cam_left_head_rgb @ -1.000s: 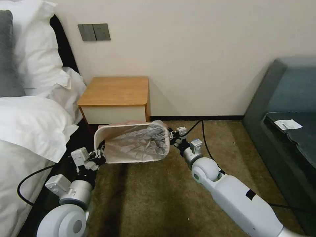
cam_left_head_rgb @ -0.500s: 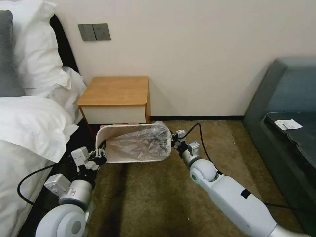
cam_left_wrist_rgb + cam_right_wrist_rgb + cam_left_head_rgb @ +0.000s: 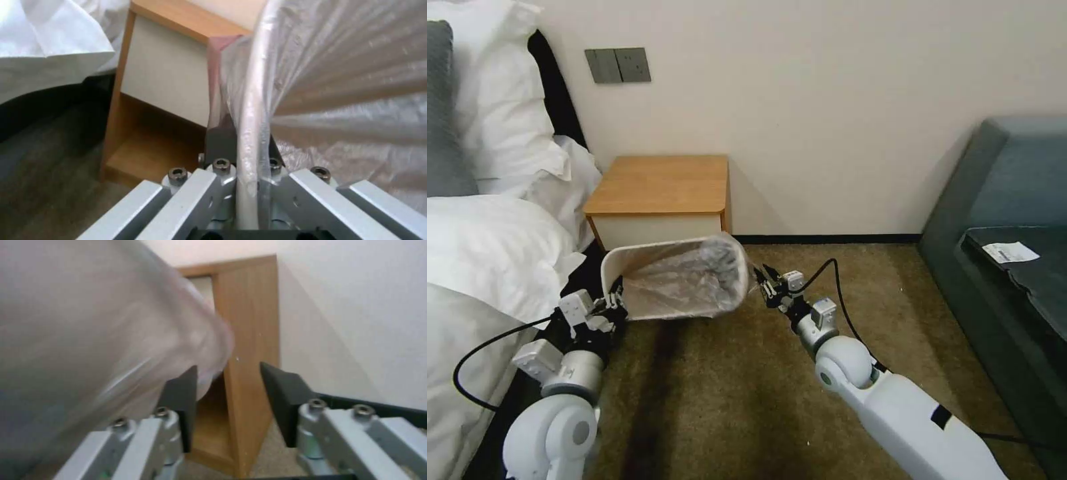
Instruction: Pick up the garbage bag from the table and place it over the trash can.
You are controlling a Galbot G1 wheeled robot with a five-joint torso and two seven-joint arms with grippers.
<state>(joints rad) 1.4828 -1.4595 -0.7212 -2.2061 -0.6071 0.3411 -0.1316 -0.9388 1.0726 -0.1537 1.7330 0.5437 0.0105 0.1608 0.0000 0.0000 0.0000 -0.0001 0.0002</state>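
One bagged trash can (image 3: 627,267) (two pincers alongside)

A: Supporting surface?

B: Olive-brown carpeted floor (image 3: 747,387), running to the wall's dark skirting. The table (image 3: 660,187) stands on it in the corner by the bed (image 3: 487,267) (orange-brown top, white drawer front).

A: Anything on the tabletop?

B: Its top is bare wood.

A: And on the carpet?

B: A dark sofa (image 3: 1007,267) along the right. Whether the trash can (image 3: 627,267) touches the floor cannot be judged; it sits tilted before the table.
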